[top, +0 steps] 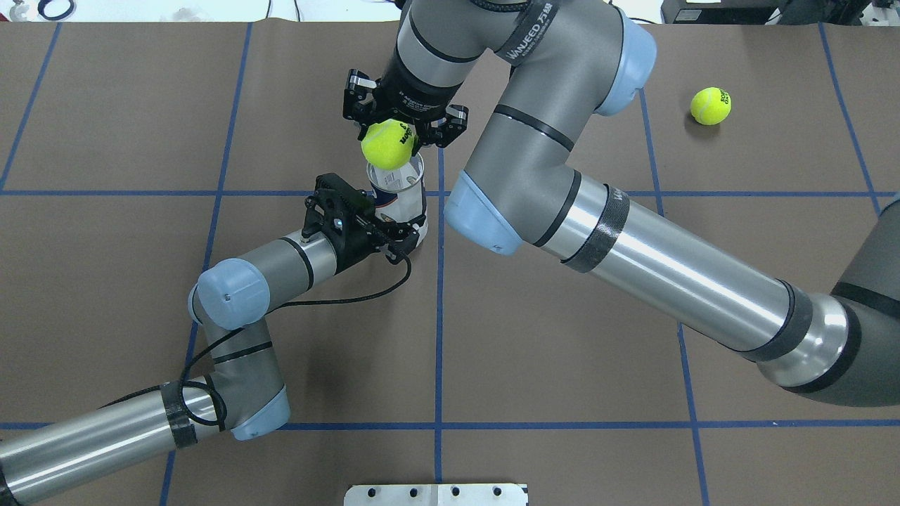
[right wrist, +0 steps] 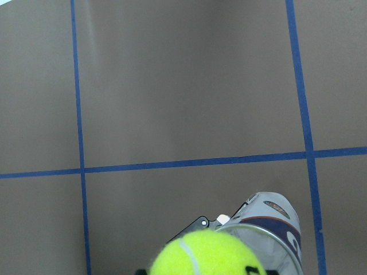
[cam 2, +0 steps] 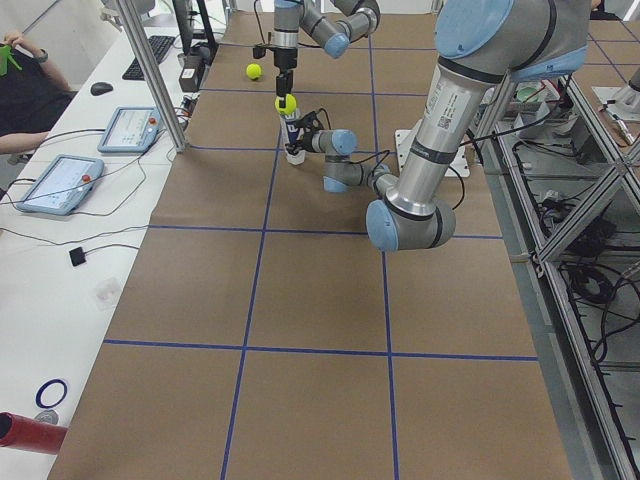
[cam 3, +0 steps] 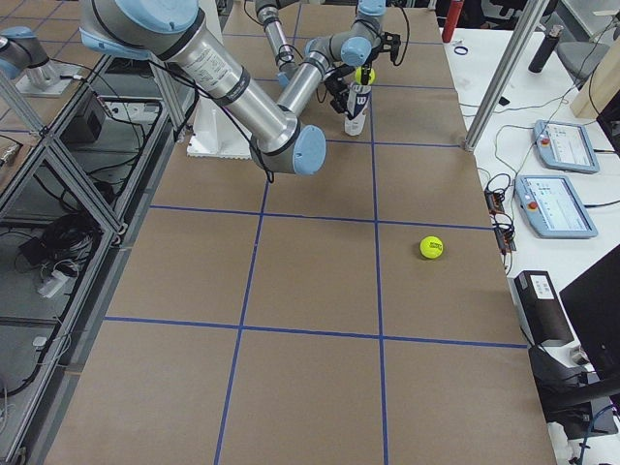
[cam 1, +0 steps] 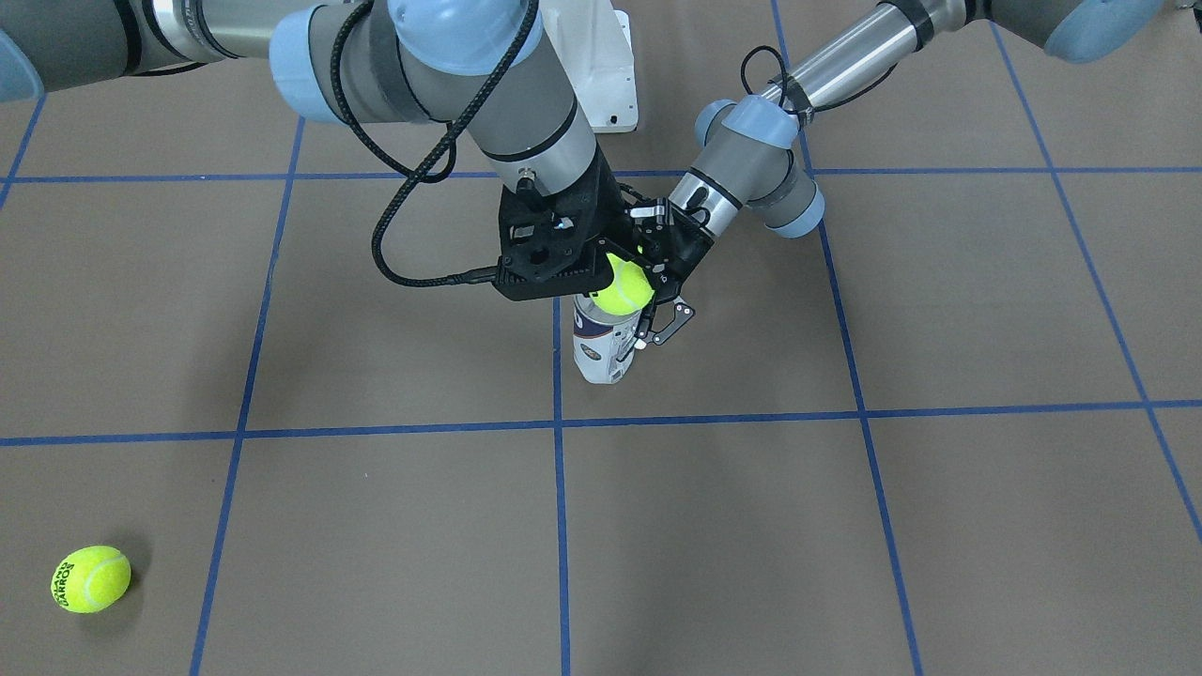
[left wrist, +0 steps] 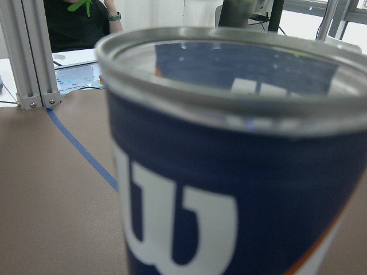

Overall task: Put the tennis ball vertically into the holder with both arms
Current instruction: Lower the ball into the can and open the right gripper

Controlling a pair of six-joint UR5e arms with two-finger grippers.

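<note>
The holder (top: 398, 200), a clear tube with a navy and white label, stands upright on the table. My left gripper (top: 402, 233) is shut on its lower half from the side. In the left wrist view the holder's label and open rim (left wrist: 229, 189) fill the frame. My right gripper (top: 391, 133) points down and is shut on a yellow tennis ball (top: 385, 146). It holds the ball just above the tube's open mouth, slightly off its far edge. In the front-facing view the ball (cam 1: 627, 287) sits at the tube's top (cam 1: 601, 352).
A second tennis ball (top: 710, 105) lies loose on the brown table, far to my right (cam 1: 90, 579). The white pedestal base (cam 1: 601, 66) stands between the arms. Blue tape lines grid the table. Operators' desks with tablets (cam 2: 60, 185) run along the far side.
</note>
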